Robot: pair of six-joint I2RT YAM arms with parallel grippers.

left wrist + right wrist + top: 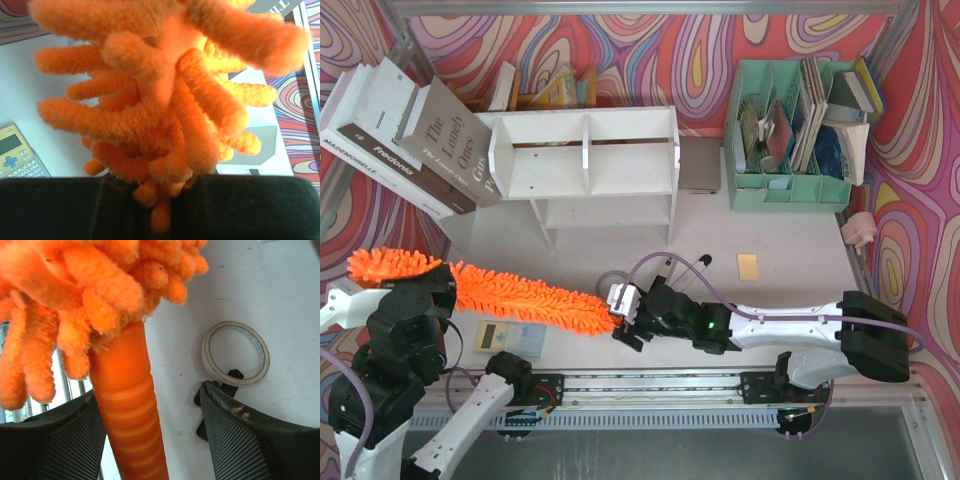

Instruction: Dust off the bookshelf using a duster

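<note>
The orange fluffy duster (520, 295) lies slanted over the front of the table, its fluffy end at the left and its handle end at the right. My left gripper (435, 285) is shut on the fluffy strands near the left end; in the left wrist view the strands (165, 100) are pinched between the black jaws of the left gripper (162, 210). My right gripper (620, 318) straddles the ribbed orange handle (127, 410). The handle rests against one finger with a clear gap to the other, so the right gripper (147, 395) is open. The white bookshelf (585, 165) stands behind.
Large books (410, 135) lean at the back left. A mint green organiser (790, 140) stands at the back right. A tape roll (235, 352) lies by my right fingers. A calculator (510, 338) sits under the duster, and a yellow note (748, 265) lies to the right.
</note>
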